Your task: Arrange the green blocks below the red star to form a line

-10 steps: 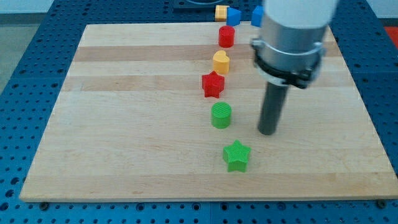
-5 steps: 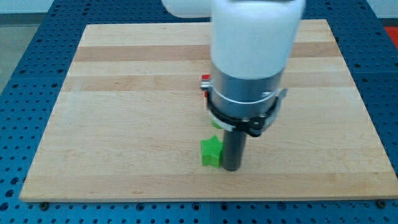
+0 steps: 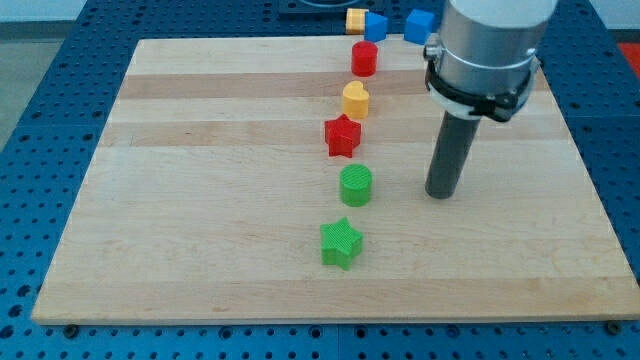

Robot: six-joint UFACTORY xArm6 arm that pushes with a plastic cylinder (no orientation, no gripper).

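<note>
Pale wooden board [image 3: 200, 150] on blue perforated table [image 3: 40, 120] carried the red star block [image 3: 342, 135], green cylinder block [image 3: 355, 185] and green star block [image 3: 340, 243] descending in a slightly crooked line, while my tip [image 3: 439, 194] stood right of the cylinder, touching nothing.

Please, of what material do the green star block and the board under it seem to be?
The green star block looks like matte plastic, perhaps 3D-printed: fine ridges line its top. The pale wooden board appears to be glued planks with a smooth finish, showing grain and lengthwise strips of differing tone.

Star [image 3: 342, 135], cylinder [image 3: 355, 185] and lower star [image 3: 340, 243] descend in line.
</note>
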